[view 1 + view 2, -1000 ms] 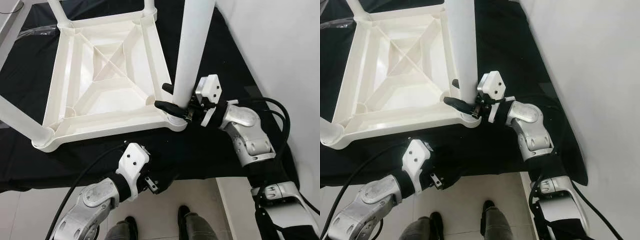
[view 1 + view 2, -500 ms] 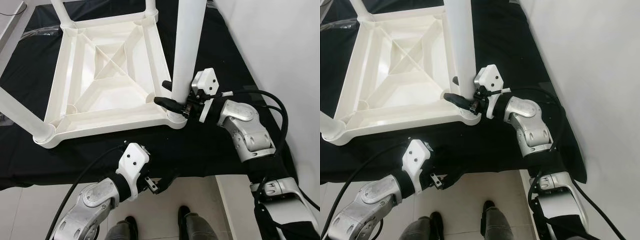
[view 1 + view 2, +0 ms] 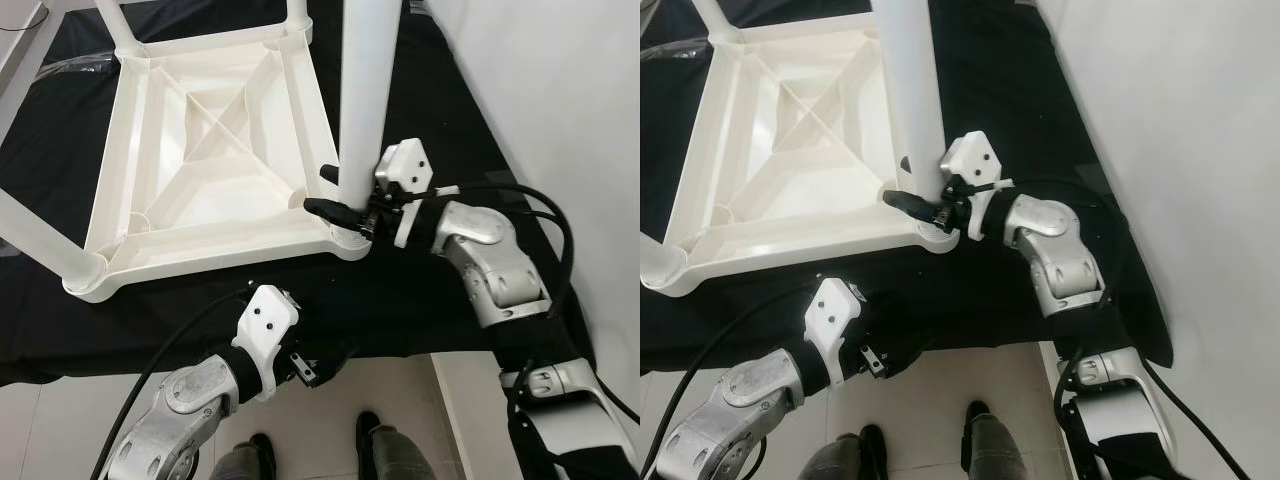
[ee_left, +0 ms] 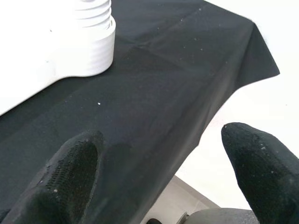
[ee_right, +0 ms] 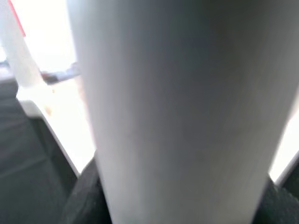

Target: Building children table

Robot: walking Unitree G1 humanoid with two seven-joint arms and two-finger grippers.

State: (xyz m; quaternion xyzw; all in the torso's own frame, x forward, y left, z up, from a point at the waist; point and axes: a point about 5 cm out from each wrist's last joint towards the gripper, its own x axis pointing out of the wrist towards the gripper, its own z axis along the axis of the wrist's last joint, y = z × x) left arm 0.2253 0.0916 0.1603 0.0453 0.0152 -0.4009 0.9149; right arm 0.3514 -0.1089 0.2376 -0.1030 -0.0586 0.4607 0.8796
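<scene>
A white plastic children's table point(image 3: 200, 150) lies upside down on a black cloth point(image 3: 420, 110). A white leg point(image 3: 362, 100) stands in its near right corner socket point(image 3: 348, 238). My right gripper point(image 3: 332, 190) is shut on this leg just above the socket; the leg point(image 5: 187, 112) shows very close in the right wrist view. My left gripper point(image 4: 161, 172) hangs open and empty over the cloth's front edge, near the same threaded corner socket point(image 4: 91, 37). Its arm point(image 3: 265, 340) sits below the table's front rim.
Three more legs stand in the other corners: near left point(image 3: 40, 240), far left point(image 3: 115, 20), far right point(image 3: 298, 10). A white wall point(image 3: 560, 100) runs close along the right. Pale floor tiles point(image 3: 400, 400) and my feet point(image 3: 370, 430) lie below the cloth's edge.
The held leg has tipped leftward at its top, standing straighter in the socket. My right gripper has shifted slightly left with it. The left arm has stayed put.
</scene>
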